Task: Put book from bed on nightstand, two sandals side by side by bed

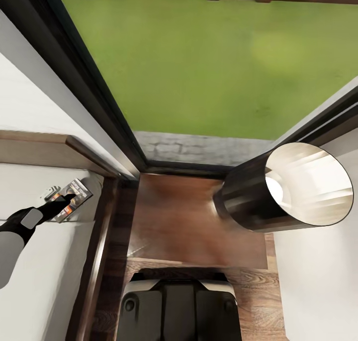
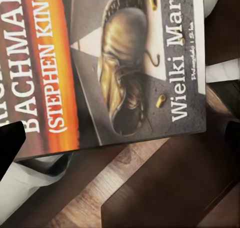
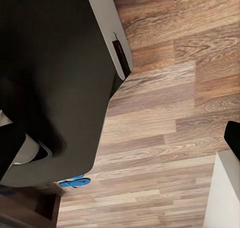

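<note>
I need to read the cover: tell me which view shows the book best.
The left wrist view: the book is close, its boot picture and lettering legible. The head view shows it small at the bed's edge, under the left end effector. The right wrist view shows floorboards.

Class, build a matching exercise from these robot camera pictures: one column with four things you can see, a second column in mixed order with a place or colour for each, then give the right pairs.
Things:
1. book
2. nightstand
3. sandal
4. lamp shade

Places or colours:
A. bright blue, on the wood-plank floor
B. dark outside and pale inside, over the nightstand's right side
C. at the left gripper, above the mattress edge
D. glossy brown top, in front of the window

Pairs: 1-C, 2-D, 3-A, 4-B
</note>
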You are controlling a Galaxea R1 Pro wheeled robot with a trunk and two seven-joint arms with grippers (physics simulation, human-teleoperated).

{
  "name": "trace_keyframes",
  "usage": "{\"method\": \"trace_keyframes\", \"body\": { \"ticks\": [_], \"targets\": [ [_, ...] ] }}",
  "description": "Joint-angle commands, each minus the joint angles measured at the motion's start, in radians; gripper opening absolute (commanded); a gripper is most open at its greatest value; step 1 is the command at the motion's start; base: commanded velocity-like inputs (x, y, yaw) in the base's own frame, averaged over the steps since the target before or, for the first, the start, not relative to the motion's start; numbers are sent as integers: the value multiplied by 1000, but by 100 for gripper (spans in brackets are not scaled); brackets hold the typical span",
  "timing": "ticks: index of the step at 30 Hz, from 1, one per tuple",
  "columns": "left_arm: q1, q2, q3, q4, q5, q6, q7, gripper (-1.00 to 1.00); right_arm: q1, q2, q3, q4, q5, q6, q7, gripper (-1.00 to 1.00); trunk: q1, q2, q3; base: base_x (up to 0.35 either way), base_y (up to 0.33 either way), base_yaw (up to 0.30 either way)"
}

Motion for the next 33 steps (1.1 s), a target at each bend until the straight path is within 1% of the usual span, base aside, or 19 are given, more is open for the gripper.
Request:
{"method": "trace_keyframes", "body": {
  "ticks": [1,11,27,33],
  "targets": [
    [0,1,5,-1,5,9,-4,100,-1,-1,-8,4,-4,-2,5,100,1,-2,-1,0,0,0],
    [0,5,5,0,5,13,-11,100,-1,-1,-8,5,-4,-2,5,100,1,-2,-1,0,0,0],
    [1,4,3,7,6,14,-11,100,-1,-1,-8,5,-4,-2,5,100,1,-2,-1,0,0,0],
    [1,4,3,7,6,15,-11,100,-1,-1,-8,4,-4,-7,6,100,1,-2,6,0,0,0]
  ]
}}
